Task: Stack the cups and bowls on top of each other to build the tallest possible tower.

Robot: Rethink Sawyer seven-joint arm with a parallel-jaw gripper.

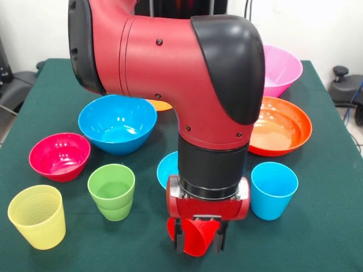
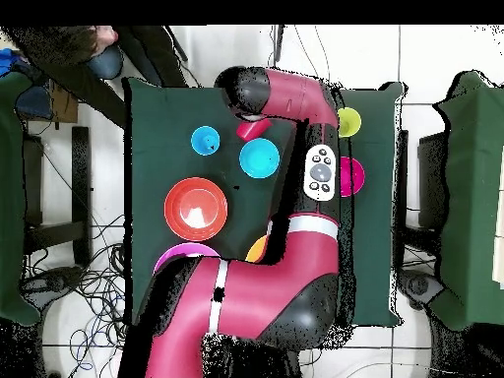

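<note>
My gripper [image 1: 199, 241] is low over the table's near edge in the front view, shut on the red cup [image 1: 195, 238], which sits tilted between the fingers [image 1: 180, 241]. In the overhead view the red cup [image 2: 253, 129] pokes out beside the arm. The light blue cup [image 1: 274, 190] stands to its right, the lime green cup [image 1: 112, 190] and the ribbed yellow cup [image 1: 37, 216] to its left. Upright bowls: small light blue [image 1: 168, 168] behind the gripper, medium blue [image 1: 117, 122], magenta [image 1: 59, 156], red-orange [image 1: 281, 126], pink [image 1: 282, 68], yellow-orange [image 1: 160, 105] mostly hidden. No tower stands.
The arm's big red and black body [image 1: 170, 73] hides the table's middle. In the overhead view a person [image 2: 98, 39] is at the top left, beyond the green table [image 2: 157, 118]. The overhead view also shows the light blue cup [image 2: 206, 141] and red-orange bowl [image 2: 196, 209].
</note>
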